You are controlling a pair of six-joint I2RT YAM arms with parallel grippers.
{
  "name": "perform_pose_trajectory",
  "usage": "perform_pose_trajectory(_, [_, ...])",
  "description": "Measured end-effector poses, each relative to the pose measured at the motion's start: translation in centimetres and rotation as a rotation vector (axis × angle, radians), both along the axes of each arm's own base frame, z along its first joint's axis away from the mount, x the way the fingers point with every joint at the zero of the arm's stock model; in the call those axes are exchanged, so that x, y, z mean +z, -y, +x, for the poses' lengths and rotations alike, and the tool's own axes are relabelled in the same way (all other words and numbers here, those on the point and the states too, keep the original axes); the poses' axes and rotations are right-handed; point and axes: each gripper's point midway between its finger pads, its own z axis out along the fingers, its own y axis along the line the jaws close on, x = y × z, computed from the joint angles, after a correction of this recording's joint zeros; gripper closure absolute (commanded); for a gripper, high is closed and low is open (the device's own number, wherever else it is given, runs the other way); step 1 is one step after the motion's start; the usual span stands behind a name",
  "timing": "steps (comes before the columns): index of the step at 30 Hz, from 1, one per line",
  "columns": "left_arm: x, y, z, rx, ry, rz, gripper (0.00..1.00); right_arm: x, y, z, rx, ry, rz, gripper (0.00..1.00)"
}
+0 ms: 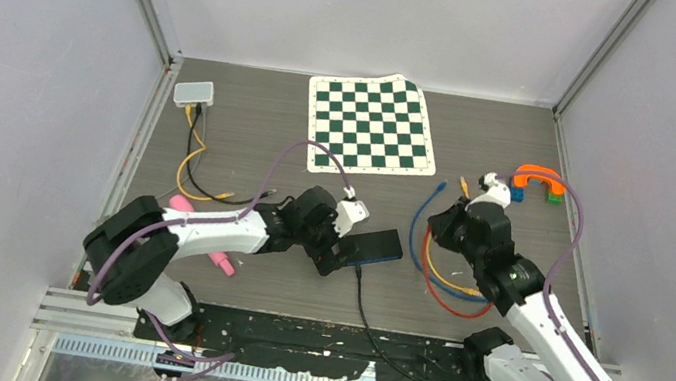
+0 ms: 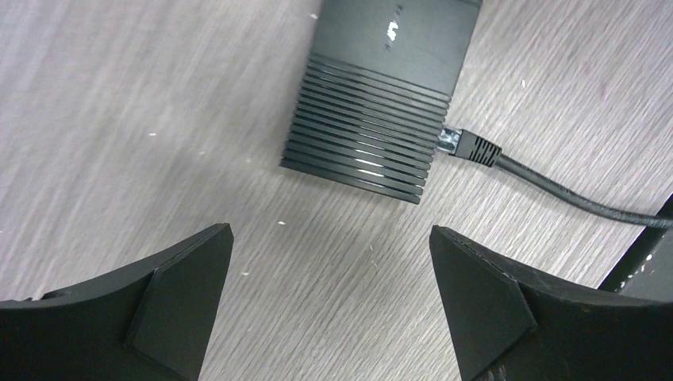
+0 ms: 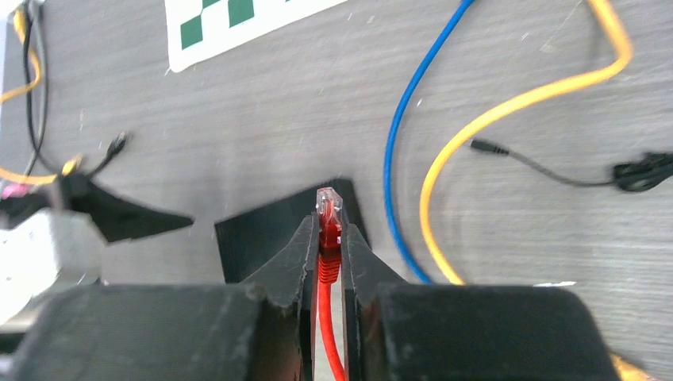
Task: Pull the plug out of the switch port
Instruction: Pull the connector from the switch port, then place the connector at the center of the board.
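Note:
The black switch (image 1: 374, 247) lies mid-table; its ribbed end shows in the left wrist view (image 2: 373, 119). A black plug (image 2: 468, 147) with its cable sits in a port on the switch's side. My left gripper (image 2: 332, 228) is open and empty, hovering just short of the ribbed end, and it also shows in the top view (image 1: 330, 250). My right gripper (image 3: 329, 226) is shut on a red plug (image 3: 328, 208), whose clear tip is free of any port, with the switch (image 3: 262, 238) behind it. In the top view the right gripper (image 1: 444, 229) is right of the switch.
Blue cable (image 3: 397, 143) and yellow cable (image 3: 508, 111) loop on the table right of the switch. A checkered mat (image 1: 369, 122) lies at the back, a white box (image 1: 194, 92) with cables at back left, coloured blocks (image 1: 539, 183) at back right, and a pink object (image 1: 222, 262) under the left arm.

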Motion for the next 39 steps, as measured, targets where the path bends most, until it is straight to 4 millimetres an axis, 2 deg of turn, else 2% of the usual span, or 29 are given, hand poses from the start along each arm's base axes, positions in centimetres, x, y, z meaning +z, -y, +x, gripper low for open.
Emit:
perform_pose_trajectory(4, [2.4,-0.6,1.1,0.076,0.083,-0.046,0.0,1.1,1.6,3.5,-0.102,-0.013,-0.043,0.95])
perform_pose_trajectory(7, [3.8,-1.3,1.7,0.131,0.134,-0.075,0.01,-0.3,3.3,6.3,-0.17,-0.067,-0.055,0.95])
perform_pose_trajectory(11, [4.5,-2.4,2.0,0.187,0.174,-0.087,0.0,-2.9,4.7,8.6,-0.206,-0.156,-0.043,0.92])
perform_pose_trajectory(16, [4.4,-3.9,2.0,0.238,0.2,-0.076,0.0,-4.8,4.0,10.8,-0.157,-0.226,-0.011,0.84])
perform_pose_trajectory(18, [4.4,-4.3,2.0,0.258,0.203,-0.077,0.0,-5.0,3.5,11.4,-0.13,-0.235,-0.002,0.77])
perform_pose_trajectory(19, [4.3,-4.4,2.1,0.263,0.204,-0.077,0.0,-5.0,3.2,11.6,-0.116,-0.237,0.003,0.69])
perform_pose_trajectory(20, [4.2,-4.5,2.1,0.267,0.204,-0.075,0.0,-5.1,3.0,11.7,-0.104,-0.237,0.005,0.65])
perform_pose_trajectory(21, [4.2,-4.5,2.1,0.27,0.204,-0.074,0.0,-5.1,2.9,11.7,-0.094,-0.237,0.008,0.58])
perform_pose_trajectory(23, [4.1,-4.6,2.1,0.271,0.204,-0.073,0.0,-5.0,2.6,11.6,-0.072,-0.237,0.008,0.52])
perform_pose_trajectory(26, [4.0,-4.6,2.1,0.271,0.203,-0.075,0.0,-4.9,2.4,11.5,-0.049,-0.234,0.008,0.48])
perform_pose_trajectory(29, [3.8,-4.5,2.1,0.265,0.195,-0.077,0.01,-3.9,2.1,10.9,-0.024,-0.207,0.022,0.47])
perform_pose_trajectory(35, [2.7,-4.0,2.1,0.247,0.16,-0.059,0.0,-1.9,0.8,7.5,0.07,-0.134,0.097,0.46])
perform_pose_trajectory(37, [2.7,-3.8,2.2,0.243,0.152,-0.059,0.0,-2.4,0.0,5.9,0.121,-0.142,0.13,0.46])
perform_pose_trajectory(39, [2.8,-3.5,2.3,0.235,0.147,-0.069,0.0,-3.7,-0.7,4.2,0.163,-0.179,0.156,0.47])
